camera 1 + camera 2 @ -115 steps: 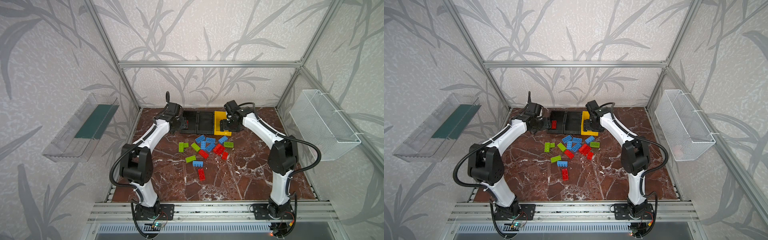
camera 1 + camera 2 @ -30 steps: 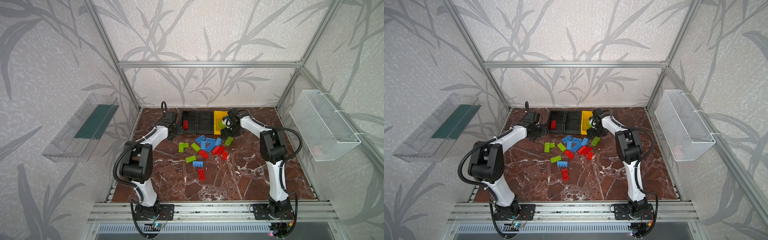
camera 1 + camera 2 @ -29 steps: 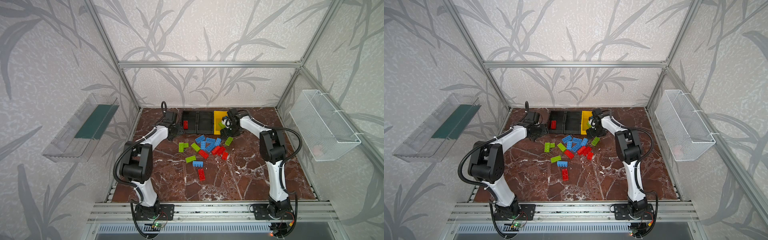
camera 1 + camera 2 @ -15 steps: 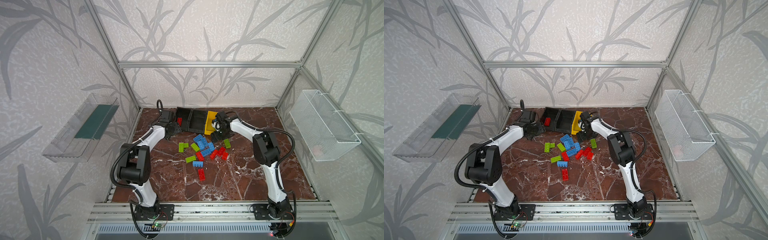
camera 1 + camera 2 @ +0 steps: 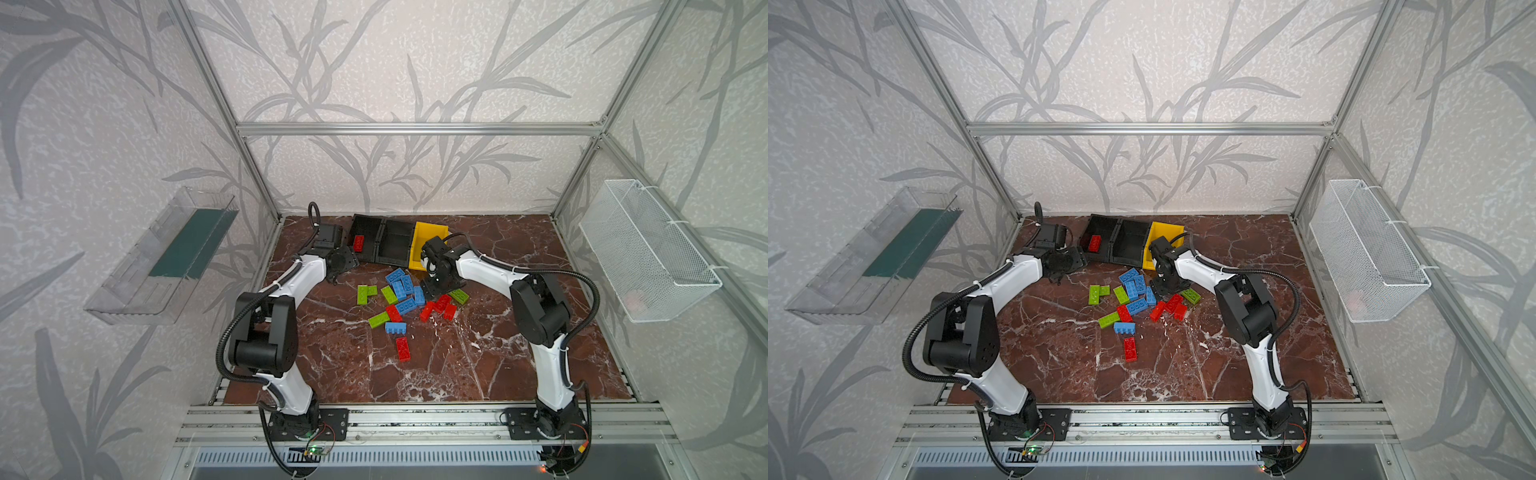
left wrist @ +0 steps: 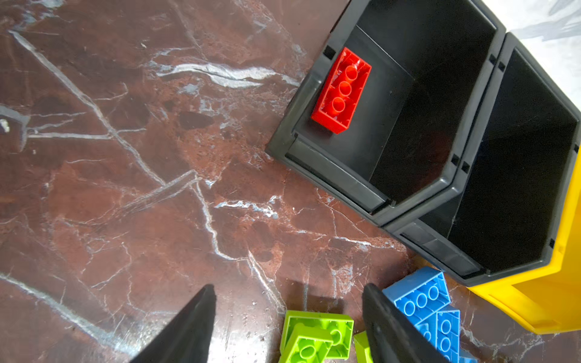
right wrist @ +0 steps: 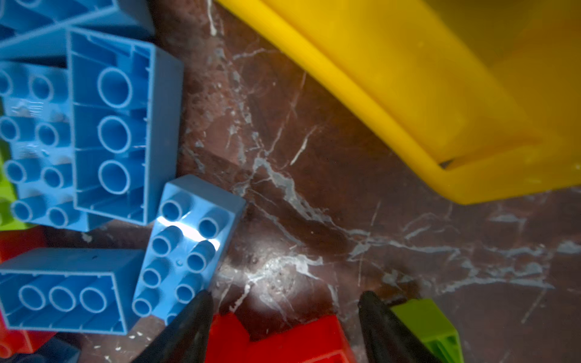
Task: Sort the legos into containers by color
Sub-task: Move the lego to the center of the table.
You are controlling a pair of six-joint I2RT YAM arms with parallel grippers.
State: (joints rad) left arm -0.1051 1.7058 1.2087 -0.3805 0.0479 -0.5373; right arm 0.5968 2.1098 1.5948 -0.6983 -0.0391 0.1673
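Both top views are bright and evenly lit from above, with only soft shadows on the marble floor (image 5: 478,365). My left wrist view is sharp. In my right wrist view glare whitens one blue brick (image 7: 188,248), and the yellow bin (image 7: 424,81) is blurred.

legos (image 5: 399,289) lie scattered before three side-by-side containers (image 5: 384,239).
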